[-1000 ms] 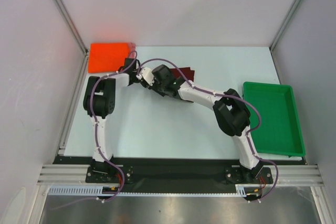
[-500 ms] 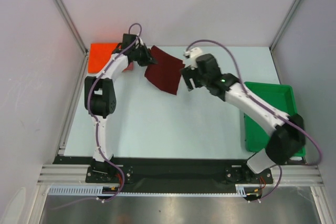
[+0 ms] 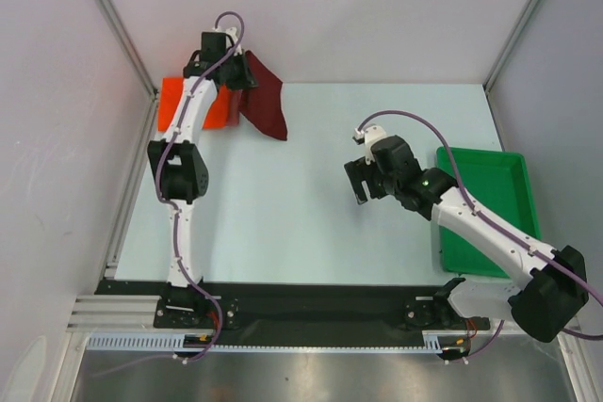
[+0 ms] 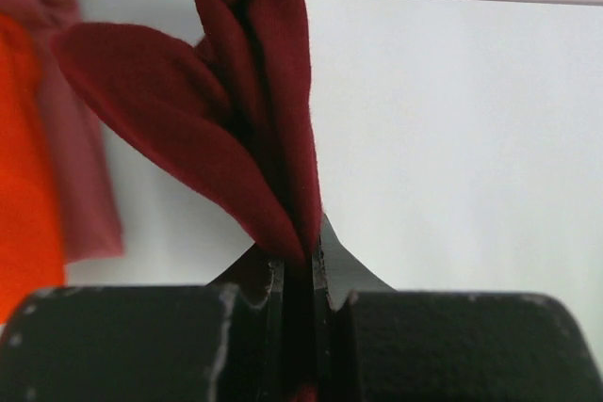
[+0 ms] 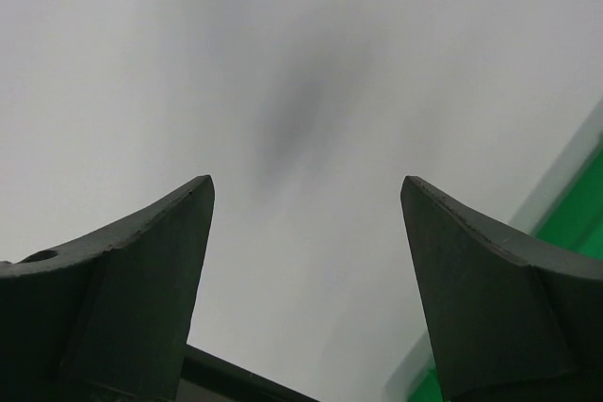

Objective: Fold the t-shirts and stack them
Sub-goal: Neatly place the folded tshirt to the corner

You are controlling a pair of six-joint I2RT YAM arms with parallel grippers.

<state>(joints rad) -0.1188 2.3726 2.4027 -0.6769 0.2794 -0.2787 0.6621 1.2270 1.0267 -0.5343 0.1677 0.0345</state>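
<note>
The dark maroon t-shirt (image 3: 265,99) hangs folded from my left gripper (image 3: 237,76), lifted at the table's far left beside the bright orange-red t-shirt (image 3: 188,104). Seen from the left wrist, the maroon cloth (image 4: 256,120) is pinched between the shut fingers (image 4: 268,275), and the orange-red shirt (image 4: 26,157) with a pinkish one (image 4: 83,176) next to it lies at the left. My right gripper (image 3: 361,182) hovers open over the bare table in the middle right. Its fingers (image 5: 141,261) stand wide apart with nothing between them.
A green plastic tray (image 3: 490,209) stands at the right edge of the table; its corner (image 5: 575,223) shows in the right wrist view. White walls and metal frame posts (image 3: 113,16) close in the back and sides.
My left arm has swung the maroon shirt up and left toward the orange-red one. The right gripper let go of the cloth, opened wide and drew back toward the tray.
</note>
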